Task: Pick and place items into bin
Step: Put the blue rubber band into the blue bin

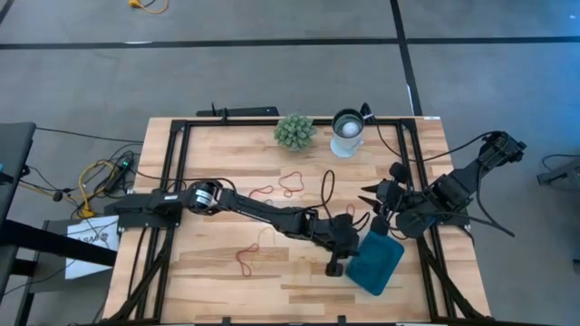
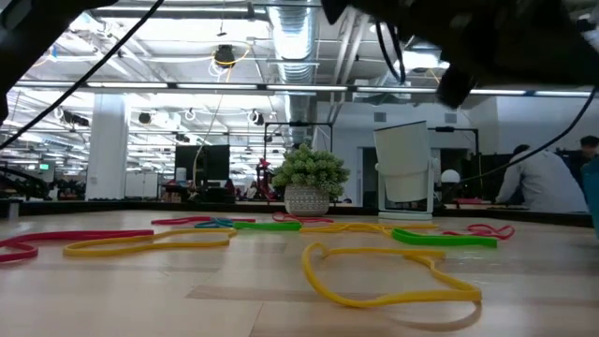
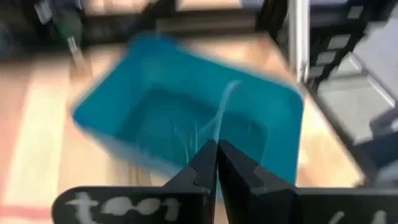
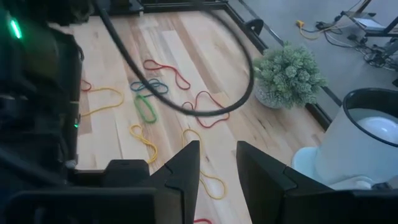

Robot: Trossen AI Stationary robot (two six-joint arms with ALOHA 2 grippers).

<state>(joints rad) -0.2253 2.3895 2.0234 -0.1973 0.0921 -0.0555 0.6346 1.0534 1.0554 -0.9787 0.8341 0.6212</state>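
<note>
Your left gripper (image 3: 216, 163), fingers pinched together over the bin (image 3: 261, 124), looks ready to drop something pale; your right gripper (image 4: 217, 163) waits open beside it.

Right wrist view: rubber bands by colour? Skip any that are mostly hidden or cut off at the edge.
red bands: 2
yellow bands: 3
green bands: 1
blue bands: 1 (a tangle, could be more than one)
total: 7
</note>
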